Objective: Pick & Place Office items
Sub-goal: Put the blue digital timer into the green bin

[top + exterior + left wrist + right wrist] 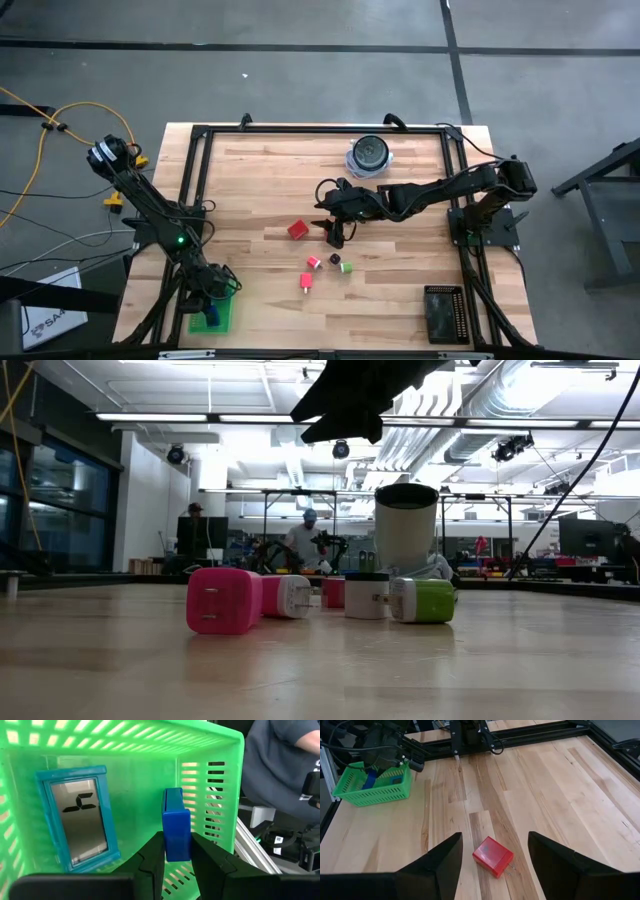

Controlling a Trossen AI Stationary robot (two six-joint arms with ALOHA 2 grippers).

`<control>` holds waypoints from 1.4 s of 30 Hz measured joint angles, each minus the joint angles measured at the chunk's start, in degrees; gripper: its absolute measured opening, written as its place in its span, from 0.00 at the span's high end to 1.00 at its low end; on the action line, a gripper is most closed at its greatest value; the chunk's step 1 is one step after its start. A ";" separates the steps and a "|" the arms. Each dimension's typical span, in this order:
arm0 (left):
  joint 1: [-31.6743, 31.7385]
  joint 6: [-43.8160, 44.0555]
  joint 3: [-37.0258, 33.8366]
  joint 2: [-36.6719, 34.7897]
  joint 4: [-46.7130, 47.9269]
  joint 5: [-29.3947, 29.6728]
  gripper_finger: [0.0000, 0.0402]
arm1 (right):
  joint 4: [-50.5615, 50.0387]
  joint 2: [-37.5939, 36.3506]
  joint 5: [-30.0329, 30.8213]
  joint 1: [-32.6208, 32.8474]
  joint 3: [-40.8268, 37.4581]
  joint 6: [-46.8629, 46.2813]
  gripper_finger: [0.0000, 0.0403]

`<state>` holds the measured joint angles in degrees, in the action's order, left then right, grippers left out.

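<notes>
Blue block [176,825] sits pinched upright between my left fingers [176,862], nearly closed on its lower end, inside the green basket [125,750] at the tabletop's [400,200] near-left corner. A teal-framed piece [77,817] lies just beside it in the basket. If I let go with the block standing on end, I judge it may topple onto that piece or lean against the slotted wall.

My right fingers [492,865] hang spread wide and empty above the red block [492,856], which lies mid-tabletop. It sits skewed to them, so closing as they stand could catch a corner and spin it away. Pink [224,600] and green [428,601] bits lie nearby, untouched.
</notes>
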<state>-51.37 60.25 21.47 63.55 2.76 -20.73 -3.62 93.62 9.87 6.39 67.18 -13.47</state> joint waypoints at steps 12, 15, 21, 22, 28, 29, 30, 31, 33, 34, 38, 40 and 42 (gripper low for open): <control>0.00 -0.13 0.00 0.00 0.26 0.00 0.74 | 0.00 0.00 0.00 -0.02 0.00 -0.02 0.47; 0.00 -0.24 0.00 0.00 0.37 0.00 0.71 | 0.00 0.00 0.02 0.00 0.00 0.00 0.47; 0.00 -0.52 0.01 0.00 0.55 0.49 0.69 | 0.00 0.00 0.02 -0.02 0.00 0.00 0.47; 0.00 -0.66 0.02 0.00 0.76 1.05 0.69 | 0.00 0.00 0.02 0.00 0.00 0.00 0.47; -0.02 -1.36 0.02 0.00 2.21 2.75 0.69 | 0.00 0.01 0.02 0.00 0.00 0.00 0.47; -0.02 -1.55 0.02 0.00 2.19 2.82 0.69 | 0.00 0.01 0.01 -0.02 0.00 0.00 0.47; -0.02 -1.54 0.02 -0.02 2.19 2.82 0.69 | 0.00 0.00 0.02 0.00 0.00 0.00 0.47; -0.02 -1.51 0.02 -0.02 2.16 2.79 0.69 | 0.00 0.00 0.00 -0.02 0.00 0.00 0.47; -0.02 -1.49 0.02 -0.02 2.12 2.65 0.69 | 0.00 0.00 0.02 0.00 0.00 0.00 0.47; -0.06 -1.49 0.04 -0.02 2.02 2.54 0.69 | 0.00 0.02 0.01 -0.01 0.00 0.00 0.47; -0.14 -1.44 0.07 -0.15 1.36 2.00 0.69 | 0.00 0.02 0.00 -0.01 0.00 0.00 0.47; -0.17 -1.51 0.09 -0.36 1.20 1.74 0.69 | 0.00 0.02 0.02 -0.01 0.00 0.00 0.47; -0.17 -1.46 0.09 -0.60 1.12 1.53 0.69 | 0.00 0.02 0.00 0.00 0.00 0.00 0.47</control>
<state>-51.55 58.78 21.56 62.95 3.88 -19.20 -3.62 93.64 9.87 6.39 67.18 -13.47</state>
